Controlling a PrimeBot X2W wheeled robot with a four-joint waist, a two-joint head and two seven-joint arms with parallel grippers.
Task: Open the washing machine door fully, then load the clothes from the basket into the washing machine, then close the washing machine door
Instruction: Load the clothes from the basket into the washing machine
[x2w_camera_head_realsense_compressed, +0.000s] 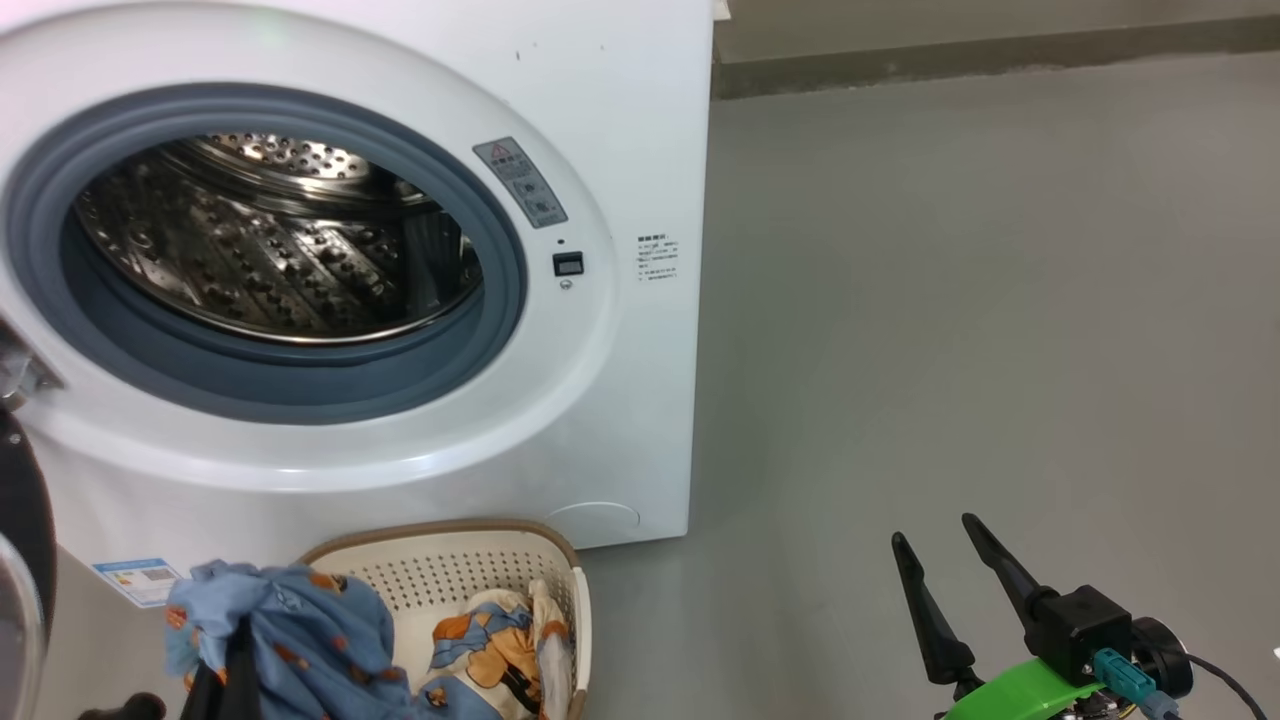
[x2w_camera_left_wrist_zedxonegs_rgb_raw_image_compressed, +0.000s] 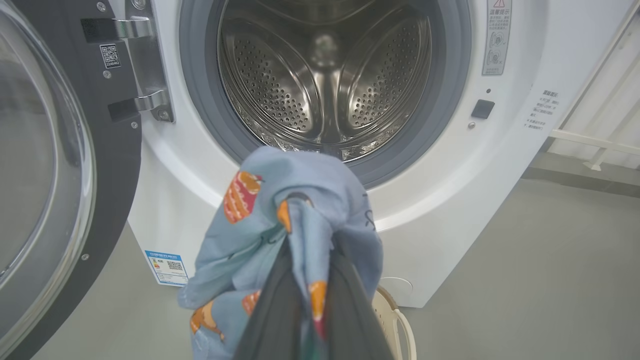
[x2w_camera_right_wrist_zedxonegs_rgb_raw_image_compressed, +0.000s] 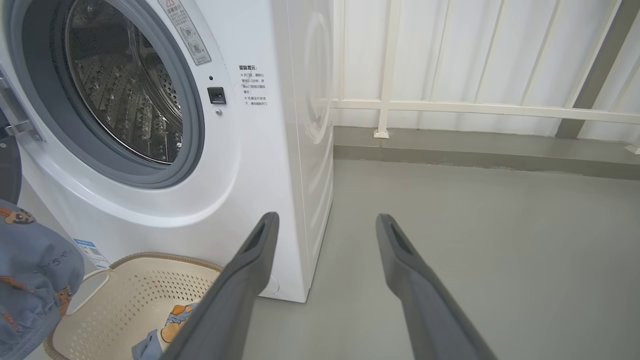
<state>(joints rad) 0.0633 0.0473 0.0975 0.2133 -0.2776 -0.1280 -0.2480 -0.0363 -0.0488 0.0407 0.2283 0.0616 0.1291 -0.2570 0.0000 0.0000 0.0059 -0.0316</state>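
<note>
Grey floor (x2w_camera_head_realsense_compressed: 950, 300) fills the right, white railing (x2w_camera_right_wrist_zedxonegs_rgb_raw_image_compressed: 480, 107) behind; washing machine (x2w_camera_head_realsense_compressed: 620, 120) upper left. The left gripper (x2w_camera_left_wrist_zedxonegs_rgb_raw_image_compressed: 311, 245) clamps a blue garment (x2w_camera_left_wrist_zedxonegs_rgb_raw_image_compressed: 250, 235); the right gripper (x2w_camera_head_realsense_compressed: 932, 530) stands apart.

Bright, even light w/ soft shadows, sharp.

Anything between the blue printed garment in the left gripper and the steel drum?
Nothing visible. The black-rimmed round glass door is swung aside, and the light blue printed garment in the left gripper faces the open perforated steel drum directly.
</note>
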